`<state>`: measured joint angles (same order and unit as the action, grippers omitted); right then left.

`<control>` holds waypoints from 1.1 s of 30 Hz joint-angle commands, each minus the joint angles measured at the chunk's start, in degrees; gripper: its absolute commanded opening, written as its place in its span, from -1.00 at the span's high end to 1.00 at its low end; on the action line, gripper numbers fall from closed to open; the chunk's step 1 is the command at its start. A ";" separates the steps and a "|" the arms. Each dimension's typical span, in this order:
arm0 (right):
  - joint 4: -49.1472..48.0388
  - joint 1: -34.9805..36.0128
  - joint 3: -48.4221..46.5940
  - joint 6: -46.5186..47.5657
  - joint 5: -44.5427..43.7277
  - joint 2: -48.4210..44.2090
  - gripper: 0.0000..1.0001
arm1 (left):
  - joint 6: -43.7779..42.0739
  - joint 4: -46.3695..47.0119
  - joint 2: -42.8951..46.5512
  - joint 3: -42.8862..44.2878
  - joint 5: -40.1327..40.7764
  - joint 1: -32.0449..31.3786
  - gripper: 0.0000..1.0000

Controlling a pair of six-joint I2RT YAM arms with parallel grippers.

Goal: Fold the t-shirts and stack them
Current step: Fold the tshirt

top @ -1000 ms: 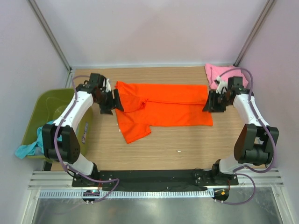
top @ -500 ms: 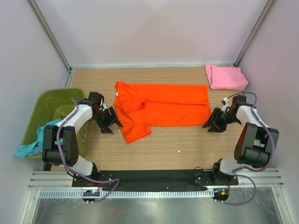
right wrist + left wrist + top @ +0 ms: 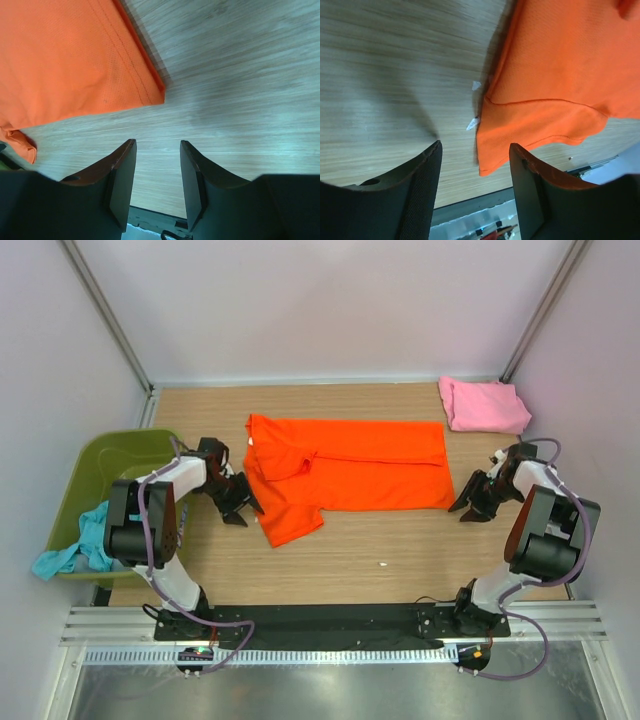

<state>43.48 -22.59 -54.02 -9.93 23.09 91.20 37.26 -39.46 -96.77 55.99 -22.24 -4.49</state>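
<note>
The bright orange t-shirt (image 3: 345,470) lies folded lengthwise across the middle of the wooden table, one sleeve sticking out toward the front left. My left gripper (image 3: 243,510) is open and empty, low over the table just left of that sleeve; the sleeve's hem shows in the left wrist view (image 3: 540,125). My right gripper (image 3: 466,508) is open and empty beside the shirt's front right corner (image 3: 150,90). The pale pink t-shirt (image 3: 483,404) lies folded at the back right. A teal t-shirt (image 3: 75,545) hangs over the tub's rim.
An olive-green plastic tub (image 3: 95,465) stands at the left edge of the table. Small white scraps (image 3: 475,102) lie on the wood by the sleeve. A white speck (image 3: 381,563) lies near the front. Grey walls enclose the table.
Both grippers have come down beside the orange shirt and pulled back toward the front, now low beside its front corners. The shirt lies flat and has not shifted since.
</note>
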 commanded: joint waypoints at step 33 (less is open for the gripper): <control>-10.88 -0.09 -4.87 -2.11 2.48 11.63 0.43 | 4.67 0.53 -3.25 -2.72 -1.49 -5.79 0.01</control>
<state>36.03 -22.70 -58.17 -13.19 26.98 101.82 42.09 -40.10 -99.37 53.95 -26.39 -10.13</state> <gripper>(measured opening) 0.298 0.506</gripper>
